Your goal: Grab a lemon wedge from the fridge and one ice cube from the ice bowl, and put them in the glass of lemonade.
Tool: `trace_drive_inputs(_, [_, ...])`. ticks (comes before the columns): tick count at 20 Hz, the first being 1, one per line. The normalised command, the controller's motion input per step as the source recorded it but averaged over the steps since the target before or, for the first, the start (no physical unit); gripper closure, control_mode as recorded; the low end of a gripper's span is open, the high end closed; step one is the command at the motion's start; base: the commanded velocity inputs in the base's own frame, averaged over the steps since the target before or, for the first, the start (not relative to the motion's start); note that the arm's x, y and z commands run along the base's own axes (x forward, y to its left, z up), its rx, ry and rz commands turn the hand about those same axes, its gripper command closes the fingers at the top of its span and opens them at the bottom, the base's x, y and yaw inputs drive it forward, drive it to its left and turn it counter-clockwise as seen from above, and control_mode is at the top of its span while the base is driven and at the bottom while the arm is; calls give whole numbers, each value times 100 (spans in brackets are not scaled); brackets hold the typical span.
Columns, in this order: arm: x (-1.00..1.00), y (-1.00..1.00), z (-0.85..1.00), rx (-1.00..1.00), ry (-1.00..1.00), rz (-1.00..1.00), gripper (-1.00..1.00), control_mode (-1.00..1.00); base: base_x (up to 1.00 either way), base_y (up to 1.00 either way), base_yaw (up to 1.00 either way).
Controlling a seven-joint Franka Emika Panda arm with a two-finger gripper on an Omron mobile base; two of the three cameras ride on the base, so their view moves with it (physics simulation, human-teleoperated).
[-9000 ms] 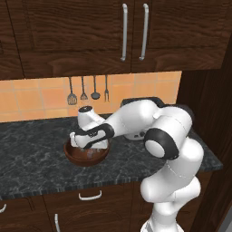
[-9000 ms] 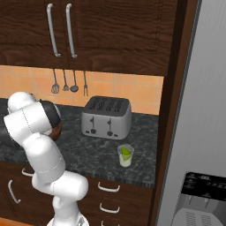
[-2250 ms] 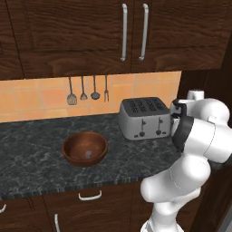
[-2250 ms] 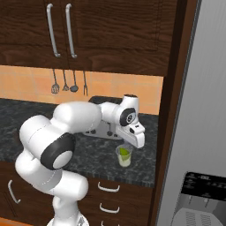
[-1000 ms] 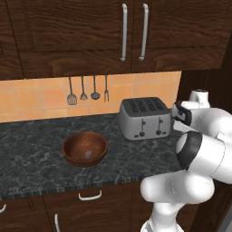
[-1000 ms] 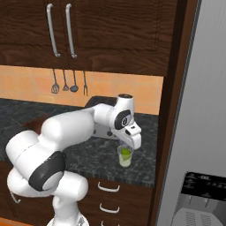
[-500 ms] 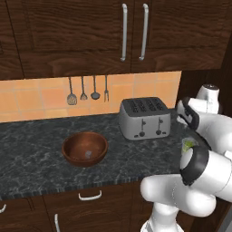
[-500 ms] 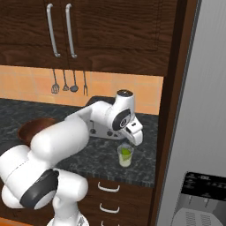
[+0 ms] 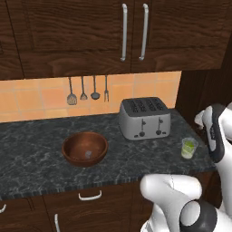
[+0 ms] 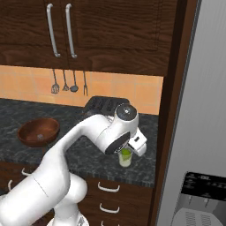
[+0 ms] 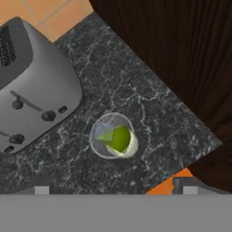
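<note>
We hover our gripper above a small clear glass of pale yellow-green lemonade (image 11: 114,136) near the right end of the dark speckled stone bench (image 9: 36,149).

The tall grey steel fridge (image 10: 203,110) stands to the right, with no readable writing on it. The silver four-slot toaster (image 9: 144,118) sits just behind and left of the glass. The round dark reddish-brown wooden ice bowl (image 9: 85,148) lies well apart to the left. The white arm's two-finger gripper (image 10: 131,148), jaws wide and empty, looks straight down on the glass, where a tiny yellow-green lemon wedge (image 11: 118,137) floats.

speckled dark stone counter (image 9: 36,149), brushed-metal toaster (image 9: 144,118) (satin sheen), clear glass of lemonade (image 11: 113,141), wooden ice bowl (image 9: 84,148).
</note>
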Motion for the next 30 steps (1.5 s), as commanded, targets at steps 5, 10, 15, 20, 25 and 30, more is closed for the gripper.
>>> trace_drive_inputs(5, [-72, 100, -29, -21, -24, 22, -100, -100, 0, 0, 0])
trace_drive_inputs(10, [8, 100, -3, -25, -17, 11, -100, -100, 0, 0, 0])
trace_drive_inputs(15, [51, 100, 19, -27, 5, 4, -100, -100, 0, 0, 0])
trace_drive_inputs(20, [68, 100, 39, -37, 5, 0, -100, -100, 0, 0, 0])
trace_drive_inputs(25, [94, 100, -38, -42, 17, -1, -100, -100, 0, 0, 0])
trace_drive_inputs(30, [100, 76, -84, -24, 10, -4, -100, -100, 0, 0, 0])
